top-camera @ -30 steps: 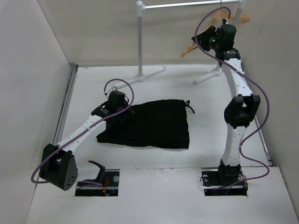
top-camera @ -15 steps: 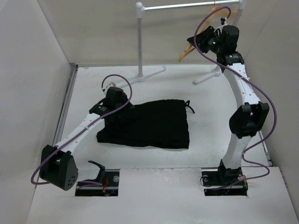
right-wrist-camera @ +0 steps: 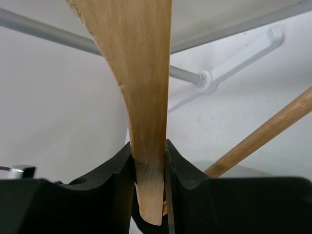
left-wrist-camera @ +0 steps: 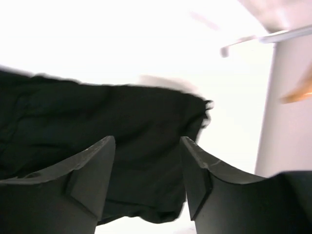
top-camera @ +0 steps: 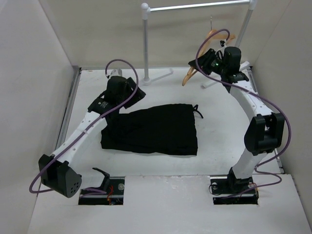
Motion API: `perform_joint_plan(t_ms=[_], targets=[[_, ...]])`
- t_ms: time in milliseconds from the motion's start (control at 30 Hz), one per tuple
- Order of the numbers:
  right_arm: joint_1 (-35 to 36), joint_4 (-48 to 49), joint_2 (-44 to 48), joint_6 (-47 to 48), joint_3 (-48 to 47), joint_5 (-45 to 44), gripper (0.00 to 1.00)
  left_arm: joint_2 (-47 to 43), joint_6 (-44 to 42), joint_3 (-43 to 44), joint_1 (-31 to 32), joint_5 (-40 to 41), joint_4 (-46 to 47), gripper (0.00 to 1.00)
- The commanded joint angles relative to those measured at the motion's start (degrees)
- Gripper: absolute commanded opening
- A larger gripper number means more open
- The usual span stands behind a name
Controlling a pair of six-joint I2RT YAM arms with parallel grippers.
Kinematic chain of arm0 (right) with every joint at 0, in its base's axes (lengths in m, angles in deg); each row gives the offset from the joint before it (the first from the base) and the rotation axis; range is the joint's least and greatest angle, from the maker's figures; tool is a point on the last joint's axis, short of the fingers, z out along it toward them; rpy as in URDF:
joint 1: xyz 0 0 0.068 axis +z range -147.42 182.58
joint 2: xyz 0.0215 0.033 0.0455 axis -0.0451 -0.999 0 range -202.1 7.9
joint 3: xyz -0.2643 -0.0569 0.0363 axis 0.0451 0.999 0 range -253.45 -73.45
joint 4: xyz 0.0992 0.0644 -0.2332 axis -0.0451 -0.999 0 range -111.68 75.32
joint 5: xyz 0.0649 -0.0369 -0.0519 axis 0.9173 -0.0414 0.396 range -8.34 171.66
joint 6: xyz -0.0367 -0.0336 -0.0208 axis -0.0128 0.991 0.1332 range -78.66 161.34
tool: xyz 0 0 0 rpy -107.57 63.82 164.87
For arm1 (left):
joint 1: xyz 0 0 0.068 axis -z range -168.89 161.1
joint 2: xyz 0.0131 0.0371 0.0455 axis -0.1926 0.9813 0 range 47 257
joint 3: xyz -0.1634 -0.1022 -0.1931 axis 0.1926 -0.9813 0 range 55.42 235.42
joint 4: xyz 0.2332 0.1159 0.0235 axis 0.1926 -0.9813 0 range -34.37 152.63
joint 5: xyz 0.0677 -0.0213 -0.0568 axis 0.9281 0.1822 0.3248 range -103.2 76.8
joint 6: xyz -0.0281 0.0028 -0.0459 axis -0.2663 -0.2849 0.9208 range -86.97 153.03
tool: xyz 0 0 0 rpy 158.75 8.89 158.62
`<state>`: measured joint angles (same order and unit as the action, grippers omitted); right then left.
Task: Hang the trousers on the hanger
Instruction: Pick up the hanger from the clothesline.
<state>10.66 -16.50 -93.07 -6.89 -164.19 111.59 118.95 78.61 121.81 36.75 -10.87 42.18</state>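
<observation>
Right tool (right-wrist-camera: 147,146) clamping hanger (right-wrist-camera: 139,73), top cut off, left tool (left-wrist-camera: 147,140) wide, apparently above blurred trousers (left-wrist-camera: 97,117)

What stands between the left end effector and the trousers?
Nothing visible. In the left wrist view the open left end effector looks straight at the trousers, with no object between them.

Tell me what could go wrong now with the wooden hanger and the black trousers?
1. The right gripper pinches the hanger only near one thin end, so the hanger might twist or slip out.
2. The purple cable loops close to the hanger's top, so it could snag there.
3. The left gripper is open and empty near the folded trousers. It may grab only one layer and bunch them up.
</observation>
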Motion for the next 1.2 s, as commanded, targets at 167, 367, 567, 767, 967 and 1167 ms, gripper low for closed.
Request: perform_joint_plan(t_ms=[167,367,567,767,967,1167], targets=[[1.02,10.7,10.52,4.46,7.24,6.01,0.21,6.09,-5.33,15.5,4.53,-1.45,0.93,0.59],[2.51,9.39,15.97,4.72,17.94,5.4,0.2,15.75,-7.43,28.42,10.24,-2.15,1.73,0.61],[4.27,6.23,26.07,6.3,33.41,1.54,0.19,25.87,-10.34,39.33,16.57,-2.24,0.76,0.61],[6.37,-0.18,33.81,7.53,41.6,-0.48,0.19,32.81,-10.78,43.47,19.74,-2.5,0.5,0.61],[11.47,-6.25,37.24,8.85,45.47,-6.1,0.19,36.86,-10.34,44.18,21.67,-3.2,2.34,0.61],[12.44,-8.37,40.32,8.94,48.02,-8.05,0.19,35.29,-9.37,39.79,23.96,-2.59,6.99,0.55]])
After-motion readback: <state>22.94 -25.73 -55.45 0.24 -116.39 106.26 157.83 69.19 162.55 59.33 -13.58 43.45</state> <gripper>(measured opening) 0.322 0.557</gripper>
